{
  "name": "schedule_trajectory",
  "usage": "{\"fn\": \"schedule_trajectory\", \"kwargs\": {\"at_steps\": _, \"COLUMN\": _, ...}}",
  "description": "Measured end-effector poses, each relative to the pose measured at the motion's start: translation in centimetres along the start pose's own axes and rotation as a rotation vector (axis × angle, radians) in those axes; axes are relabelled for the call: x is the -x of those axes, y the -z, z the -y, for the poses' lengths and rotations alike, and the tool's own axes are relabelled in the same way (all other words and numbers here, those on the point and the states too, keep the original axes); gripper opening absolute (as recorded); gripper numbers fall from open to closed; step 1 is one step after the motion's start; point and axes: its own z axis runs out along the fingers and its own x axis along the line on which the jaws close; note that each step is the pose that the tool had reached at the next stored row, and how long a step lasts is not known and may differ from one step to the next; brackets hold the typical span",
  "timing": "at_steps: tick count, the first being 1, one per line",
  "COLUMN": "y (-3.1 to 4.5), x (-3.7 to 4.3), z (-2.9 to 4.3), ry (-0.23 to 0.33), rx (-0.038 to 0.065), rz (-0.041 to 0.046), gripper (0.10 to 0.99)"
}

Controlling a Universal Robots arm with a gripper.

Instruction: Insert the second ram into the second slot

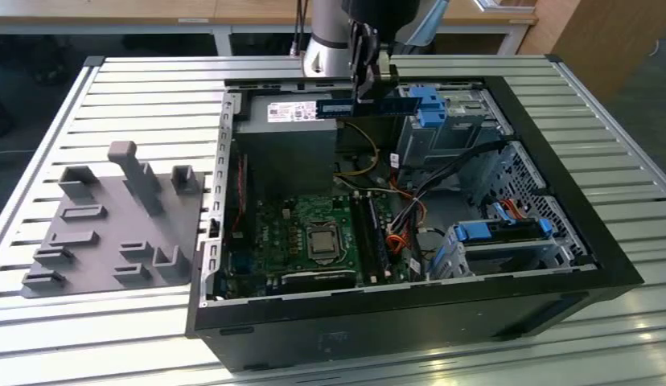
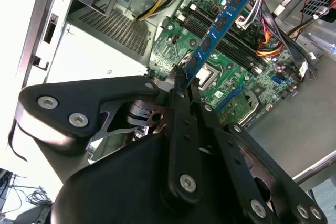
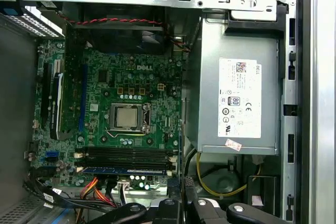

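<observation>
My gripper hangs above the far side of the open computer case and is shut on the second ram. That thin dark blue strip lies level and crosswise, over the power supply's edge. In the second wrist view the fingers pinch the middle of the ram, which reaches out over the motherboard. The first wrist view has the ram edge-on beside the black memory slots, with the gripper close by. In the exterior view the slots lie well below the ram, near the processor socket.
A grey power supply with a white label fills the case's far corner. Bright blue drive brackets and loose cables crowd the exterior view's right. A grey fixture plate with upright pegs lies on the slatted table.
</observation>
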Motion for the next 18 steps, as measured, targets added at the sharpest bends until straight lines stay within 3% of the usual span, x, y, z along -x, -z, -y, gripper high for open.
{"fn": "schedule_trajectory", "kwargs": {"at_steps": 7, "y": 0.01, "x": -1.01, "z": -0.03, "ry": 0.000, "rx": 0.000, "rz": -0.0017, "gripper": 0.141}}
{"fn": "schedule_trajectory", "kwargs": {"at_steps": 18, "y": 0.06, "x": -3.86, "z": -0.11, "ry": 0.000, "rx": 0.000, "rz": -0.0059, "gripper": 0.141}}
